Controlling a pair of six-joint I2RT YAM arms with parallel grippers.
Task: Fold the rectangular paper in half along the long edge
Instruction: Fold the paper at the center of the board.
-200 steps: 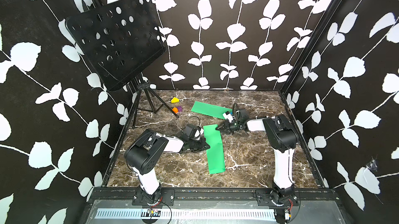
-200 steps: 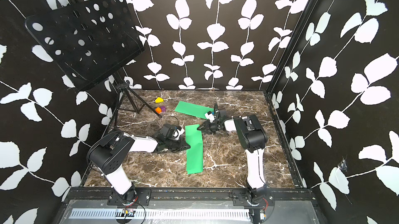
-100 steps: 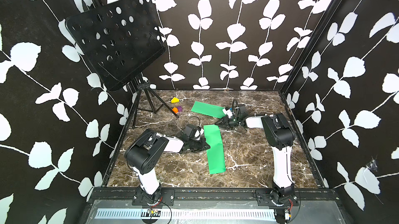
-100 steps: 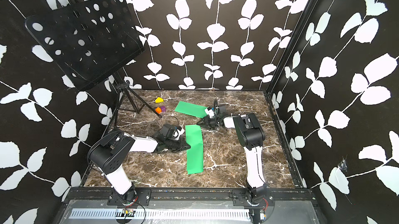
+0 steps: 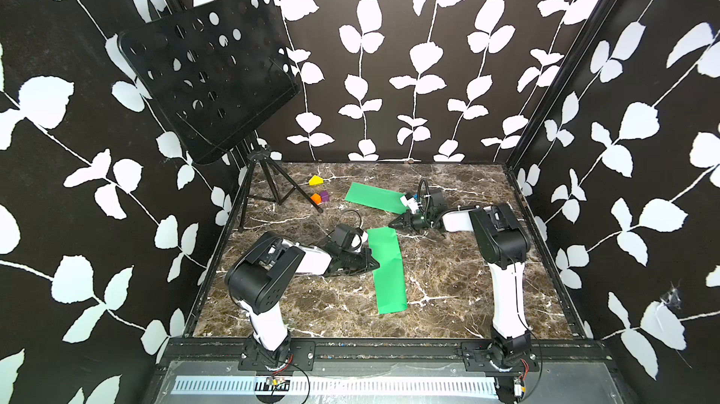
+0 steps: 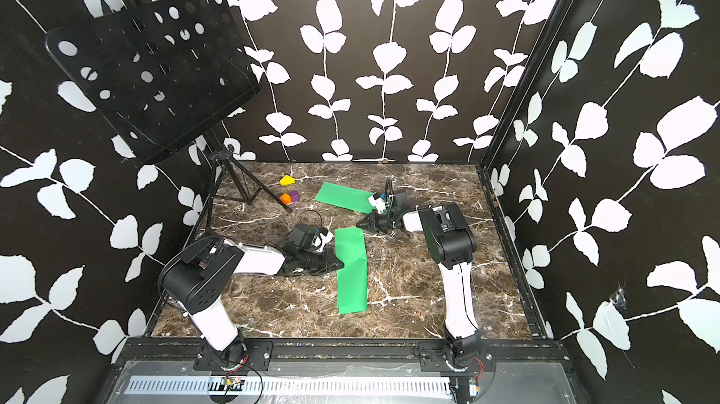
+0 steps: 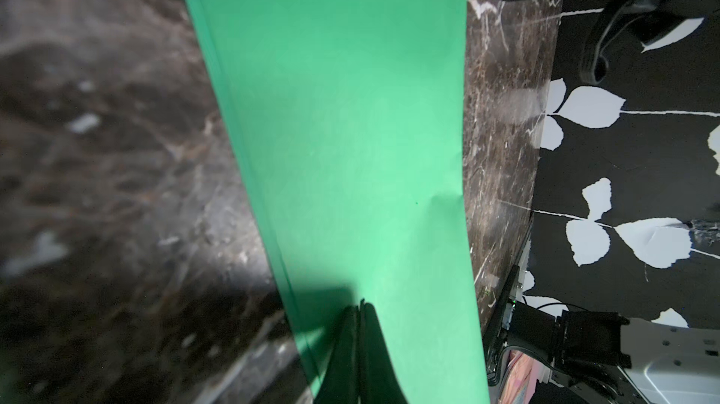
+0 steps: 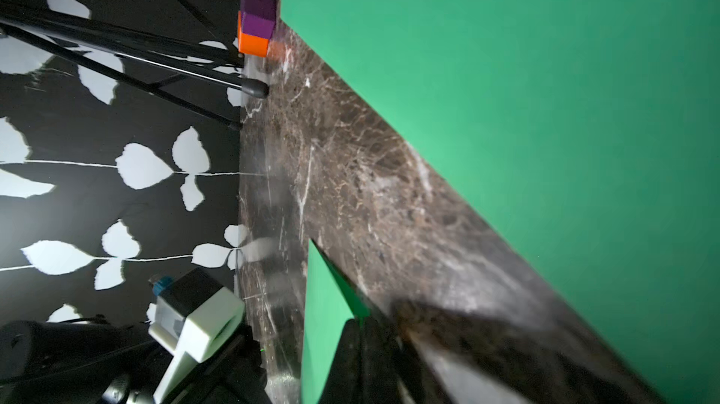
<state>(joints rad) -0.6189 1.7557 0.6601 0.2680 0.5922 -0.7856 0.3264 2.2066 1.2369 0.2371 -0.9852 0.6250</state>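
Right tool [image 5: 393, 222] slid to folded paper's [image 5: 387, 269] far edge, closed.

Both top views are bright, evenly lit from overhead and sharp, the wall posts [image 5: 558, 70] splaying toward the edges; only soft, short shadows fall on the marble tabletop [image 5: 448, 285]. In the left wrist view the green paper [image 7: 350, 129] is bright, the tabletop beside it blurred. The right wrist view smears close up, with pale glare on the stone
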